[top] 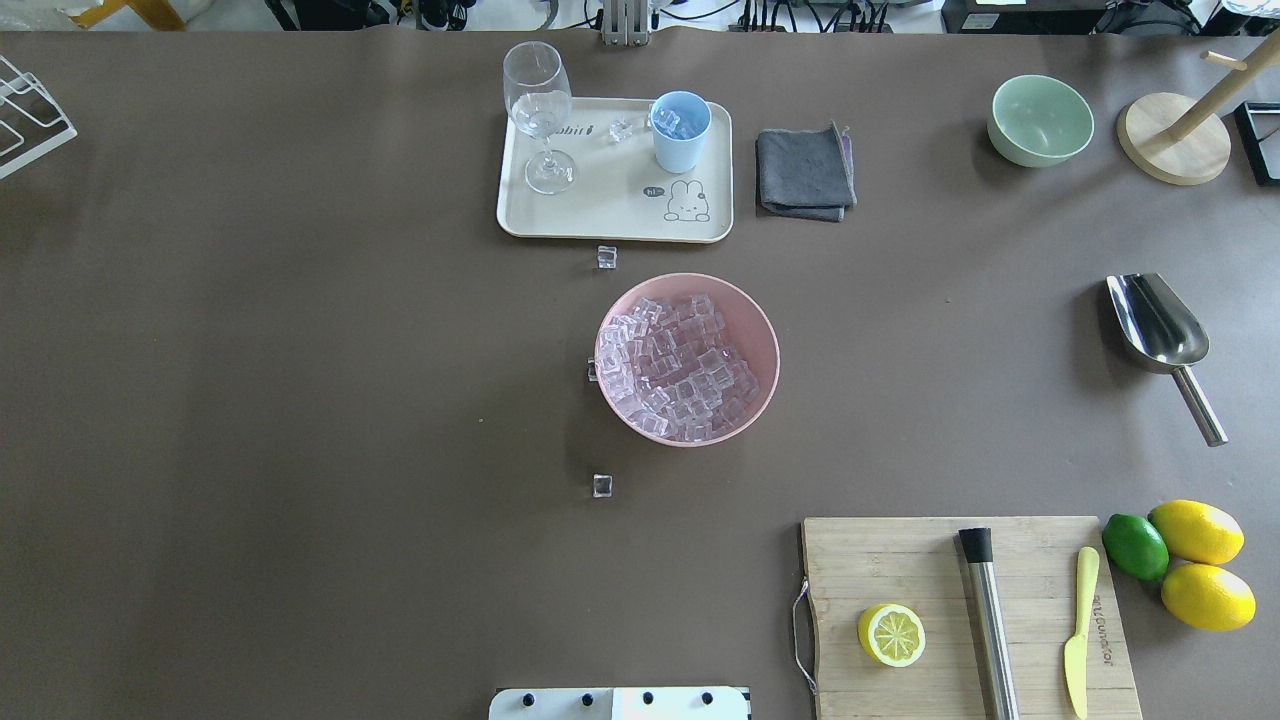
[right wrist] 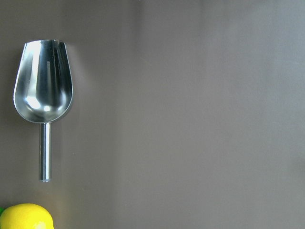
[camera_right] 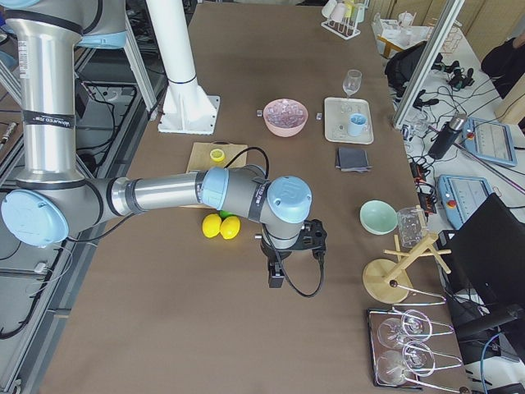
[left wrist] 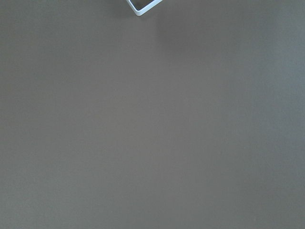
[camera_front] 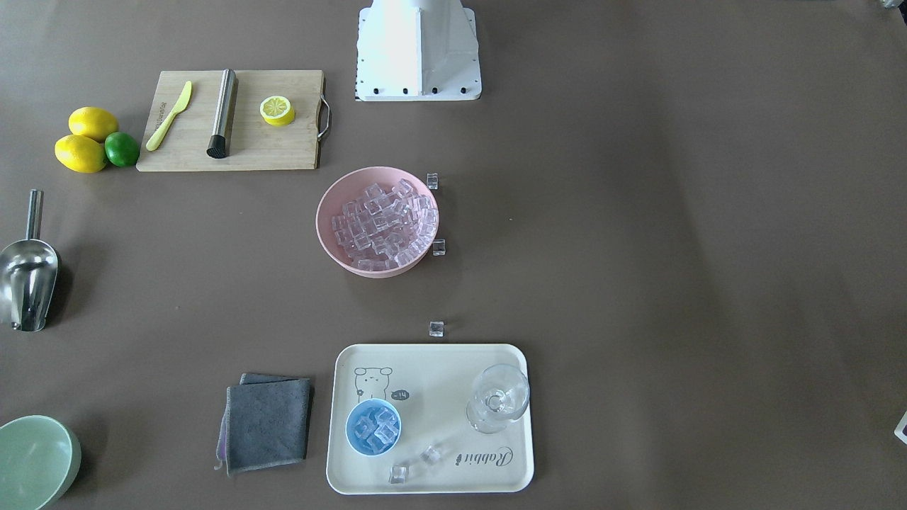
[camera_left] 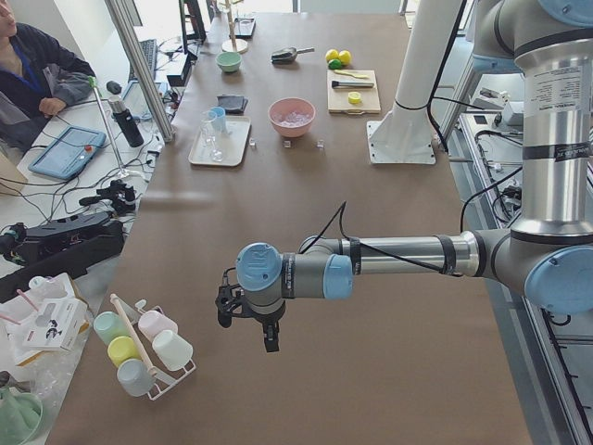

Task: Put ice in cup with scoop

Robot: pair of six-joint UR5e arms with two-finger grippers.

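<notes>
**A:** How far along is this?

**B:** Mostly done, I'd say. The cup (camera_front: 373,426), lower middle of the front view on the tray (camera_front: 496,474), already has several cubes in it. Whether it counts as full enough is a judgement call.

**A:** And the rest of the ice (camera_front: 382,225)?

**B:** It's heaped in the pink bowl (camera_front: 327,212) at the centre of the frame. A few loose cubes (camera_front: 399,474) lie on the tray just beside the cup, and others are on the table (camera_front: 673,283) around the bowl and above the tray.

**A:** The scoop (camera_front: 28,280)?

**B:** It's flat on the table at the far left edge, empty, with its handle pointing up the frame. Nothing is touching it.

**A:** So what are the arms doing?

**B:** Both are well away from the bowl and cup. The left gripper (camera_left: 269,336) and the right gripper (camera_right: 276,279) show only in the side views, small and end-on. Both are wide open, and neither has the scoop. If more ice is wanted, the scoop needs picking up first.
</notes>
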